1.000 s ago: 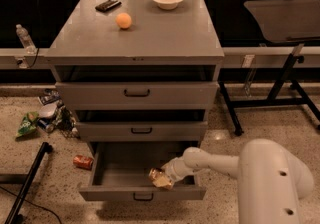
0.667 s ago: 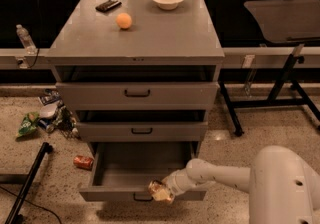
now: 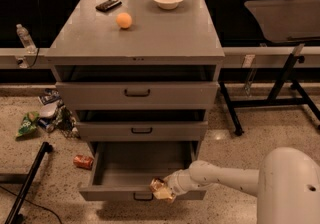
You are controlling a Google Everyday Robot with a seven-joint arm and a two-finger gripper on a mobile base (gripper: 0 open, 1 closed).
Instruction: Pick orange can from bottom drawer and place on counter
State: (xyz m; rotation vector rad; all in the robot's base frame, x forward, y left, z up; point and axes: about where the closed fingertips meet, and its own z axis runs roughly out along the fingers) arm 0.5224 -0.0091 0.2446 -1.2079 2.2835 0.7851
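Dim light; claw (image 3: pixel 162 189) at bottom drawer (image 3: pixel 115 194)

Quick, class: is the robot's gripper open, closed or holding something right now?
Gripper: closed, holding the orange can at the front edge of the open bottom drawer.

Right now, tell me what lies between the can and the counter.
In the camera view, the gripper holds the can at the front of the bottom drawer; going up to the counter, the middle drawer and top drawer fronts lie between.
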